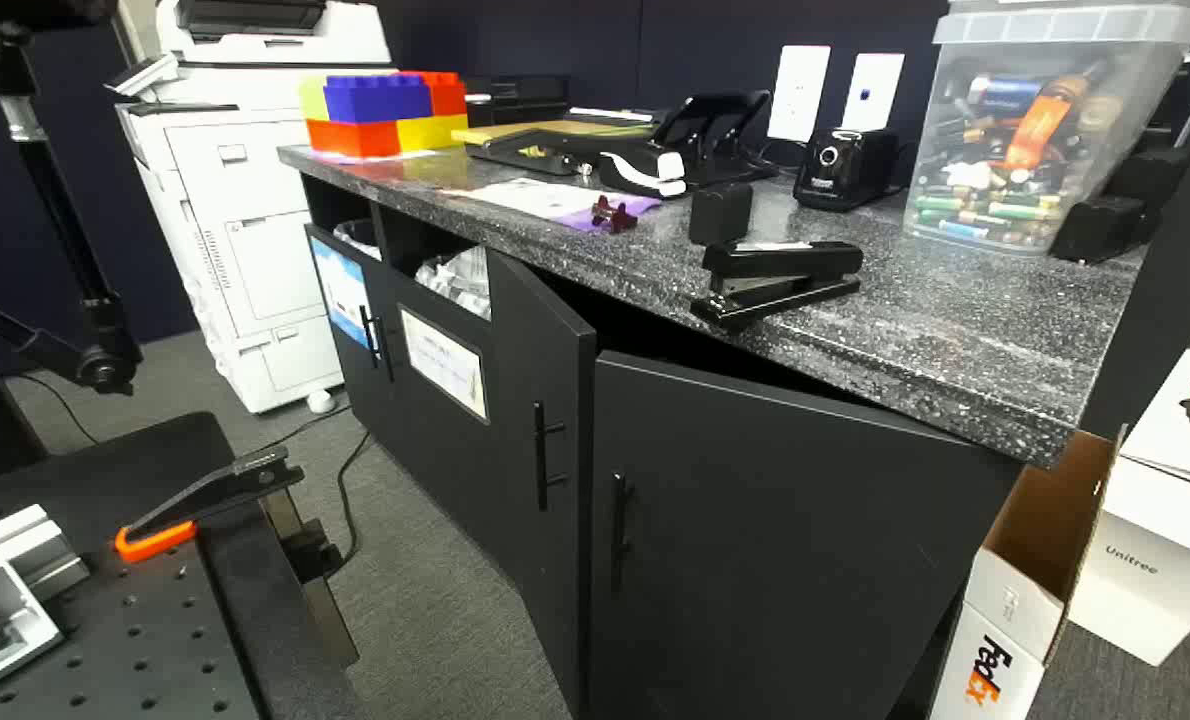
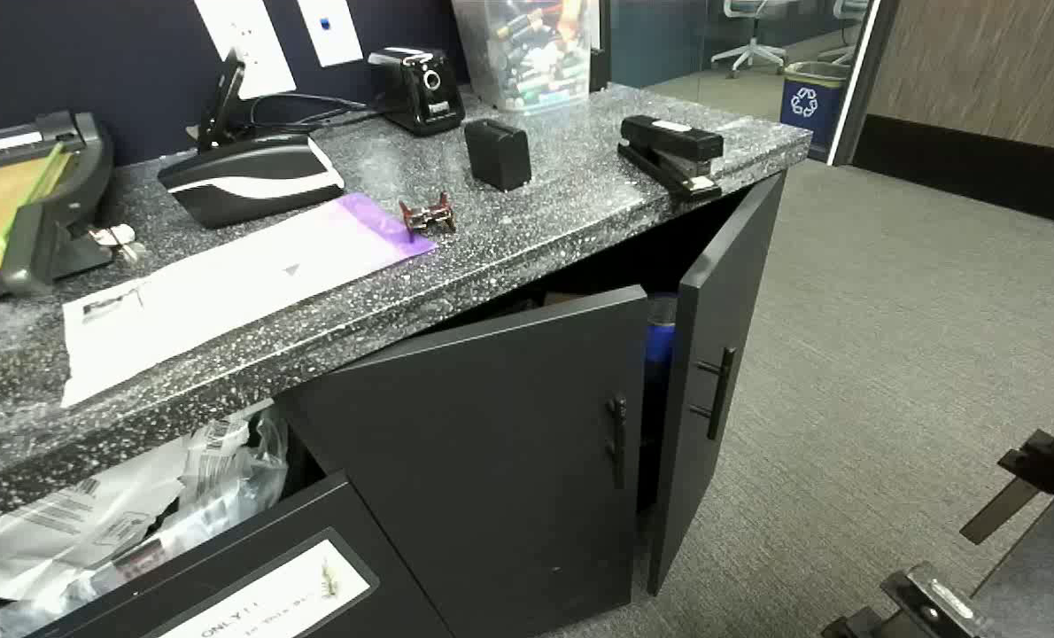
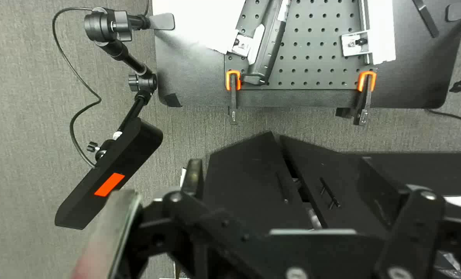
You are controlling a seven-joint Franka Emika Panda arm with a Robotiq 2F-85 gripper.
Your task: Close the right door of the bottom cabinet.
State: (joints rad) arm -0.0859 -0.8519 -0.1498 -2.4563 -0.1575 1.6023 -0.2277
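Note:
The right door (image 1: 805,540) of the bottom cabinet is a flat black panel with a slim bar handle near its left edge. It stands ajar in both exterior views (image 2: 722,372). The matching left door (image 2: 500,443) is also ajar, with a dark gap between the two. The bottom cabinet has a speckled grey top (image 1: 915,320). In the wrist view the right door (image 3: 246,182) lies left of the gap. My gripper (image 3: 281,166) is open, its fingers wide apart, with both doors seen between and beyond them. The exterior views do not show the gripper.
A black stapler (image 1: 780,280) lies by the counter's front edge above the doors. A FedEx box (image 1: 1005,600) stands beside the cabinet's right end. A pegboard table (image 3: 312,58) with orange-tipped clamps faces the doors. A camera on a stand (image 3: 110,174) is at left.

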